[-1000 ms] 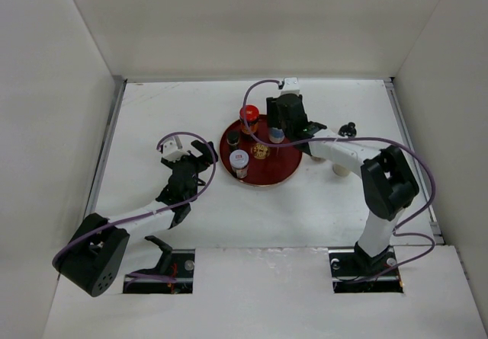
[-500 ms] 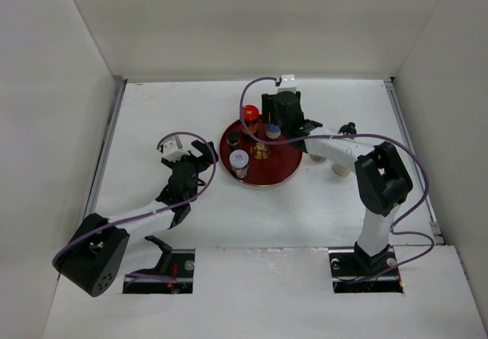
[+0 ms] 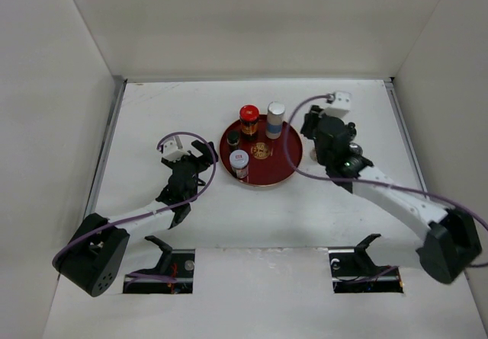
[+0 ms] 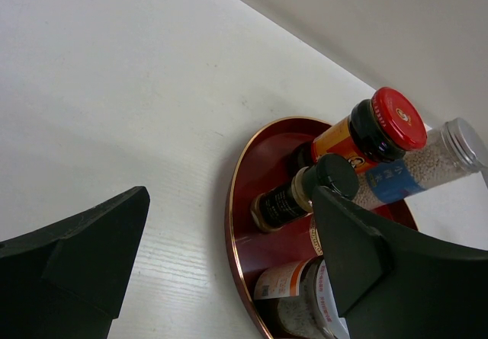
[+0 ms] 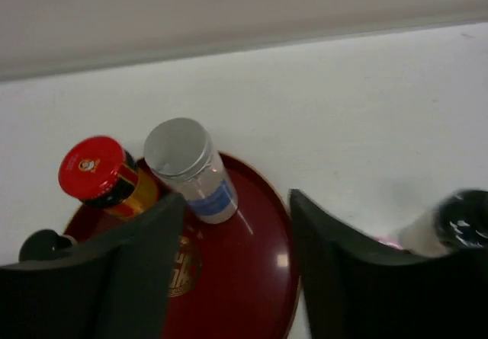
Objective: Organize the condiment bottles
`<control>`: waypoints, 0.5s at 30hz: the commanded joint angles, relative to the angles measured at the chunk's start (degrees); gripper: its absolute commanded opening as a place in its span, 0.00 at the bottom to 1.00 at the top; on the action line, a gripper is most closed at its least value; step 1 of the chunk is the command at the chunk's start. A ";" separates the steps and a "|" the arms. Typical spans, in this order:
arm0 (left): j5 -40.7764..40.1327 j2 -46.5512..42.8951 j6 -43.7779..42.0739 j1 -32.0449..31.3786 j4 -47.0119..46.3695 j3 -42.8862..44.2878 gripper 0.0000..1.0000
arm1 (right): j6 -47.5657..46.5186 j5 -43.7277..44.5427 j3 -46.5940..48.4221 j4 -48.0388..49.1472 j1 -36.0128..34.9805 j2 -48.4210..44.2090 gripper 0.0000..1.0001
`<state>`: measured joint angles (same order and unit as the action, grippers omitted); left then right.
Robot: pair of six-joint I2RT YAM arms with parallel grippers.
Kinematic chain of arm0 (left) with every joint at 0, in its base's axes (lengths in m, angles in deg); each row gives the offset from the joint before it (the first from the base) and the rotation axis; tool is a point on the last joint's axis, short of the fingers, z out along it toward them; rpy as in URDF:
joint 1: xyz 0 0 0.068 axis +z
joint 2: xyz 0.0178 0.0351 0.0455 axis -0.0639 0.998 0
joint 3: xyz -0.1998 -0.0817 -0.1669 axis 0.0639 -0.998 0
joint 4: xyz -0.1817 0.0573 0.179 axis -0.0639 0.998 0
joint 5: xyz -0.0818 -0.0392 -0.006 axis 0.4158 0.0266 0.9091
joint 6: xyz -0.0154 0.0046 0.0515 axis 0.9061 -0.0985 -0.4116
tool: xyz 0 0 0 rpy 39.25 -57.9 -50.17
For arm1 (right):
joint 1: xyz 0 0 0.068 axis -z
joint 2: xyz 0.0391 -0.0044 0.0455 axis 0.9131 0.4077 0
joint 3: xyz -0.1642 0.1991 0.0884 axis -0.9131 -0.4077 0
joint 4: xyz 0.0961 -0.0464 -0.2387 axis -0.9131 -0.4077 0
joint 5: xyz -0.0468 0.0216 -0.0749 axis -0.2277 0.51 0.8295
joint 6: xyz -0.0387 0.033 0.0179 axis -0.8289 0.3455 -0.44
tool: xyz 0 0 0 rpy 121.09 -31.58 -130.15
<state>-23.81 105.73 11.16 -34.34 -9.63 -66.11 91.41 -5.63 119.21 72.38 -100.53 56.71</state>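
Several condiment bottles stand on the round dark-red tray: a red-capped jar, a tall silver-capped shaker with a blue band, a small black-capped bottle and a white-lidded jar. My right gripper is open and empty just right of the tray; its wrist view shows the shaker and the red-capped jar ahead of it. My left gripper is open and empty left of the tray, facing the black-capped bottle.
A black-capped bottle stands on the table right of the tray, beside something pink; my right arm hides most of that area in the top view. White walls close in the table at the back and both sides.
My right gripper has let go of the silver-capped shaker at the back of the tray and pulled away to the right. The left arm has not moved.
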 commanded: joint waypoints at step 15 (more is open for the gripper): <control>0.19 -0.60 0.62 -1.89 -3.21 -0.15 0.88 | 12.87 14.10 -15.98 -18.81 9.76 -16.69 1.00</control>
<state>-23.81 106.12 11.16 -35.96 -10.00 -66.11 101.24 11.77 102.84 55.58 -91.48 38.09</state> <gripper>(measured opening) 0.886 0.998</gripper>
